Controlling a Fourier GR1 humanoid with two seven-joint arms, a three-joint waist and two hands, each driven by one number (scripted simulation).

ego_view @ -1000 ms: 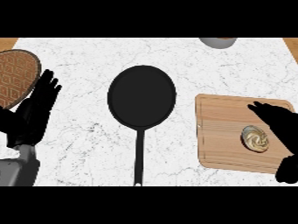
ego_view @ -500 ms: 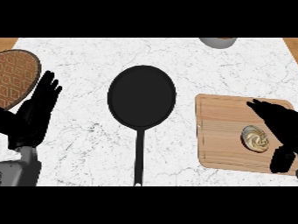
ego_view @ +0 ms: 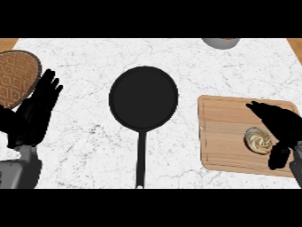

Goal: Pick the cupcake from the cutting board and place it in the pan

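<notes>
Counter: white marbled counter (ego_view: 87, 146) fills most of the view; strips of wooden surface show at the 10 and 2 o'clock corners.
Pan: black pan (ego_view: 143, 98) sits at the centre, its long handle running straight toward 6 o'clock.
Cutting board: wooden cutting board (ego_view: 228, 133) lies at 3 to 4 o'clock, well apart from the pan.
Cupcake: the cupcake (ego_view: 259, 139), seen from above as a pale swirl, stands on the right half of the cutting board, not in the pan.
Right hand: the right hand (ego_view: 285, 126) hangs over the board just beside the cupcake, fingers nearly straight, reaching up and left above it, and thumb at its lower right; whether they touch it cannot be told, and nothing is grasped.
Left hand: the left hand (ego_view: 30, 116) rests at 9 o'clock, released, fingers straight and pointing toward 12 o'clock.
Plate: a brown patterned plate (ego_view: 13, 80) lies at 10 o'clock, cut off by the left edge, partly covered by the left hand; a green thing on it is too cropped to name.
Bowl: a grey bowl (ego_view: 220, 42) at 1 o'clock is cut off by the top edge.
Change: against the earlier frame the right hand has shifted slightly left and closer to the cupcake; pan, board and left hand lie as before.
</notes>
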